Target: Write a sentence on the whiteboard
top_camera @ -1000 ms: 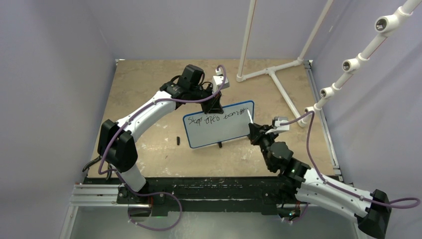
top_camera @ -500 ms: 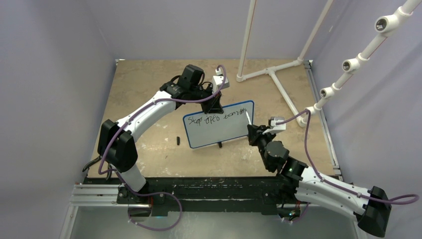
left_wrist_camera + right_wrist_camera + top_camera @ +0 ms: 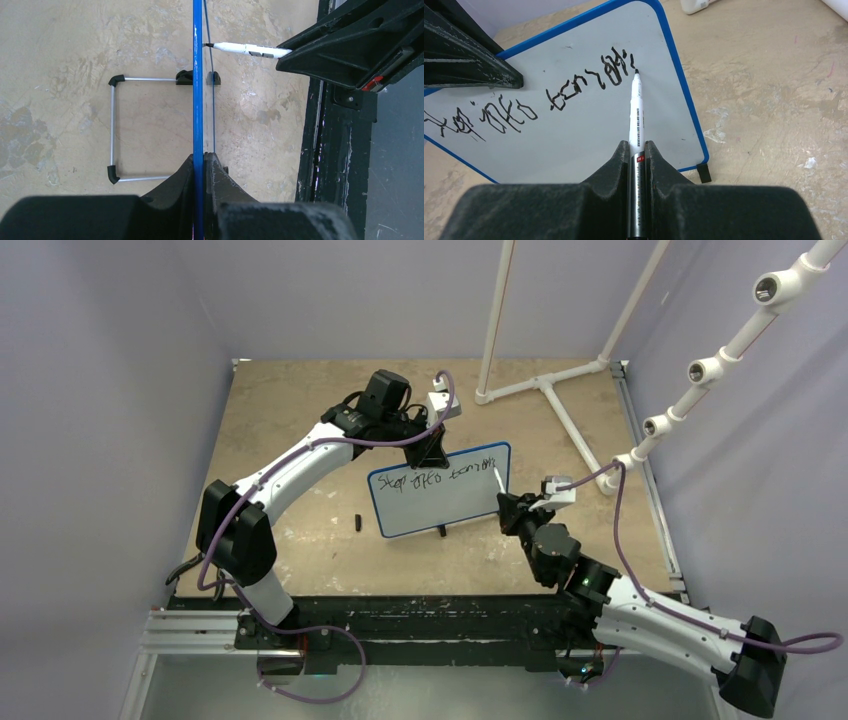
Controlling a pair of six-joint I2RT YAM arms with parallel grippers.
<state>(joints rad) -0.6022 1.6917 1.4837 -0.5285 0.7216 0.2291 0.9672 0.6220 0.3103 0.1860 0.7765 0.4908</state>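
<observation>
The whiteboard [image 3: 440,508] stands tilted on the tan table, white with a blue rim [image 3: 198,100]. My left gripper [image 3: 432,452] [image 3: 202,159] is shut on its top edge. The sentence [image 3: 435,477] [image 3: 574,85] runs in black scribble along the upper part of the board [image 3: 574,135]. A white marker [image 3: 636,115] [image 3: 497,480] [image 3: 250,49] is clamped in my right gripper [image 3: 637,147] [image 3: 508,502], which is shut on it. The black tip rests at the right end of the writing.
A small black cap [image 3: 357,522] lies on the table left of the board. A white pipe frame [image 3: 545,385] stands at the back right, and a pipe rack [image 3: 720,355] at the right wall. The board's wire stand [image 3: 114,130] sticks out behind it.
My right arm has shifted slightly down and the marker tip has moved a little at the end of the writing. The left arm and the board have stayed put.
</observation>
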